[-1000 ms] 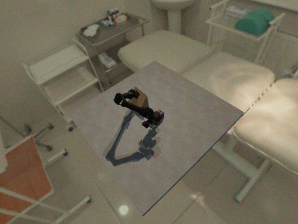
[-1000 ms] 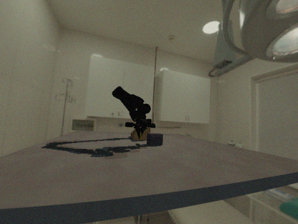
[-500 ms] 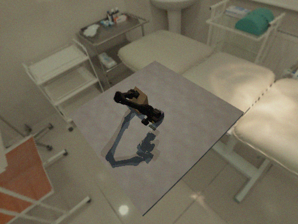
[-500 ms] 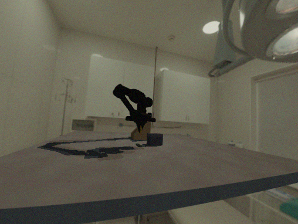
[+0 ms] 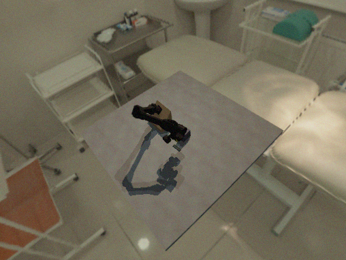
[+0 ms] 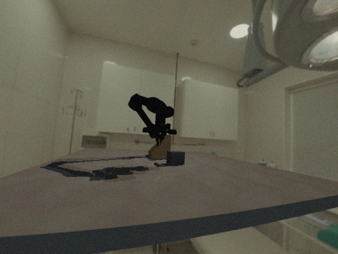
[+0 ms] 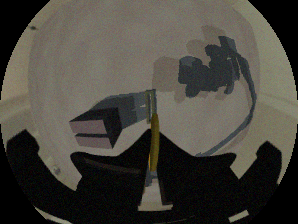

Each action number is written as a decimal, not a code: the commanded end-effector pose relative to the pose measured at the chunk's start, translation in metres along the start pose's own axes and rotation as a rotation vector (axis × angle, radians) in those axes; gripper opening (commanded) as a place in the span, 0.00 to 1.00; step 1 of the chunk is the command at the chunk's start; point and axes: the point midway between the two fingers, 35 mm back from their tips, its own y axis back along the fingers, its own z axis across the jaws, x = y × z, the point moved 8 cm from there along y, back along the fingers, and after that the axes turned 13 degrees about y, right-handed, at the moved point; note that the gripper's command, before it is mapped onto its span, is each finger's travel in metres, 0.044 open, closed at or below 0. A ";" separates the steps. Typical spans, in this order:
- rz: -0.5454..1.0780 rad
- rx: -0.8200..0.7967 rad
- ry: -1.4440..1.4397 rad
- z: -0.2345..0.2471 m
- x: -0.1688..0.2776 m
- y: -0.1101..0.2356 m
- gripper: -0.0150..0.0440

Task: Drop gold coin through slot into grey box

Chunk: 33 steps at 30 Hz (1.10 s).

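Note:
The gold coin (image 6: 159,142) (image 7: 155,142) is on edge between the fingertips of my gripper (image 6: 160,139) (image 7: 151,132), which is shut on it. The gripper and coin hang above the table, clear of the holder. The small dark-green holder (image 5: 177,148) (image 6: 158,164) (image 7: 149,105) stands empty on the table, ahead of the coin in the wrist view. The closed box (image 5: 186,137) (image 6: 175,158) (image 7: 90,127) stands beside the holder, left of the coin in the wrist view. Its lid shows a dark slot running across. The coin's lower part and the fingertips are hard to make out in the top view.
A brown wedge-shaped block (image 5: 165,111) (image 6: 167,147) stands under and behind the arm on the grey table (image 5: 218,143) (image 6: 213,186). The arm's dark shadow falls across the table. A treatment couch and trolleys stand beyond the table's edges.

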 end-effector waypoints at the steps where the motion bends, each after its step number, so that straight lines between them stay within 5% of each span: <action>1: -0.002 -0.001 -0.124 -0.001 0.000 0.001 0.25; 33: 0.000 -0.002 -1.222 -0.001 0.007 0.001 0.25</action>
